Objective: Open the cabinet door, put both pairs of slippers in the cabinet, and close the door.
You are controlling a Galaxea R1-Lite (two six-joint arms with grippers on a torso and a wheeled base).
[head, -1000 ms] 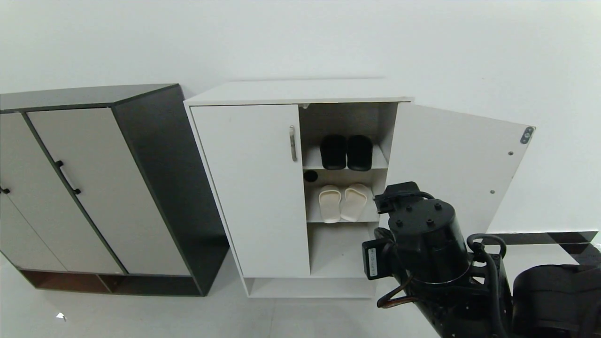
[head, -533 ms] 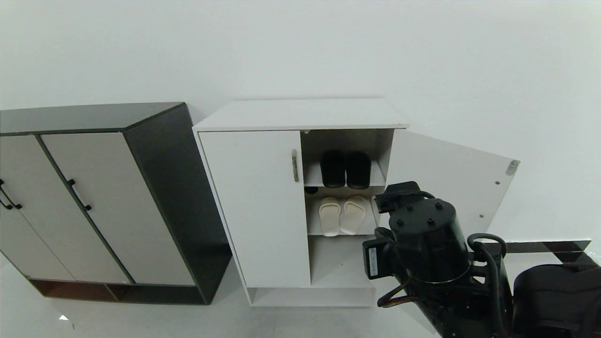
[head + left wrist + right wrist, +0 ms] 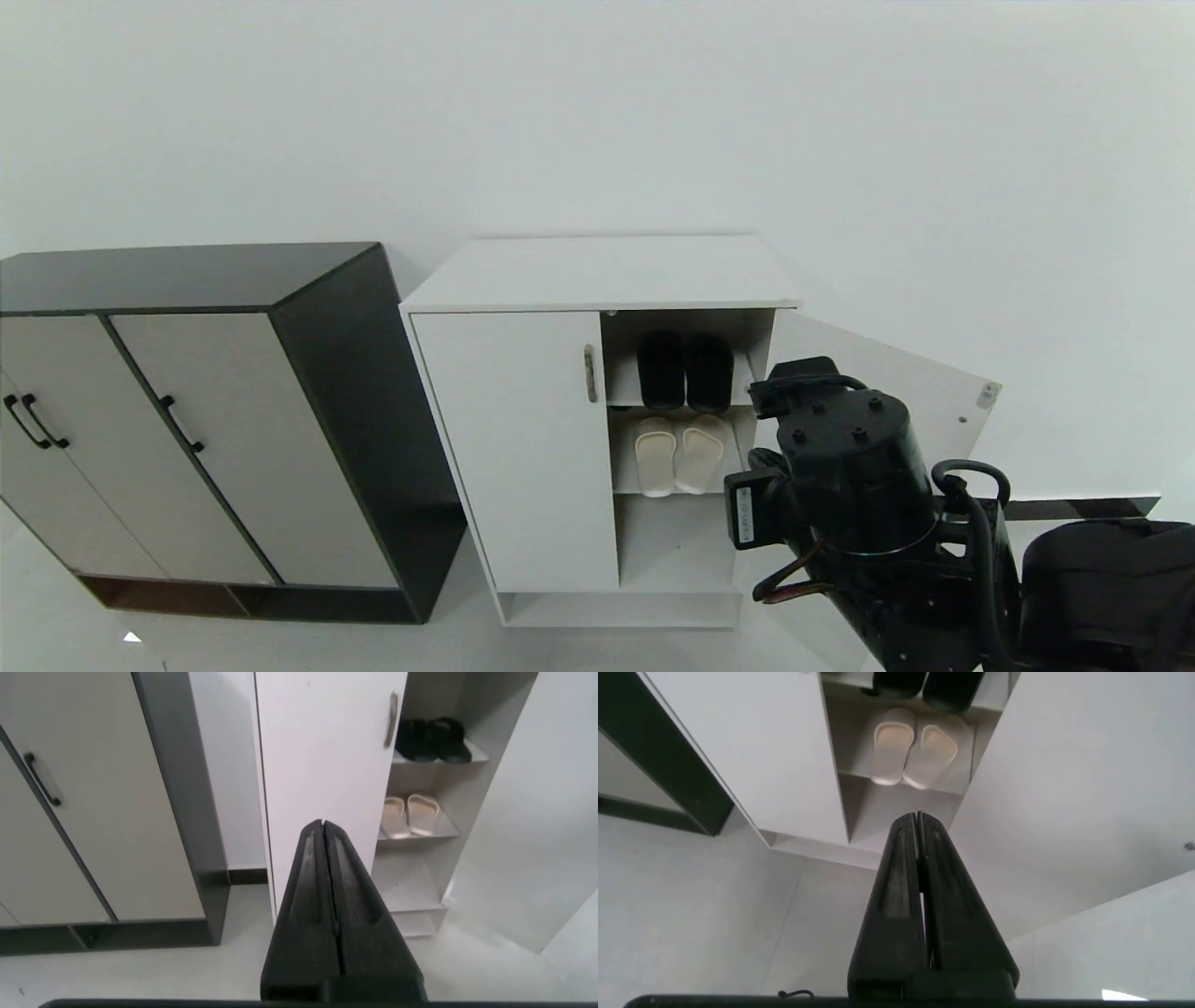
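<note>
My right claw (image 3: pixel 921 821) and left claw (image 3: pixel 323 827) are both pinched shut, empty. Black slippers (image 3: pixel 684 371) and white slippers (image 3: pixel 677 455) sit inside the cabinet (image 3: pixel 597 271). Its door (image 3: pixel 934 401) hangs open off the cabinet's right side, nearer my right claw, so I'd say that arm pushes.

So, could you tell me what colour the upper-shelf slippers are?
Black slippers, clearest in the head view.

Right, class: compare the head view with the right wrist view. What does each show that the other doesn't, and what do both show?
Head view alone: the white cabinet's top and the closed door's handle. Right wrist view alone: a close view of the right gripper's shut fingers. Both: the black slippers on the upper shelf, the white slippers on the shelf below and the open door.
</note>
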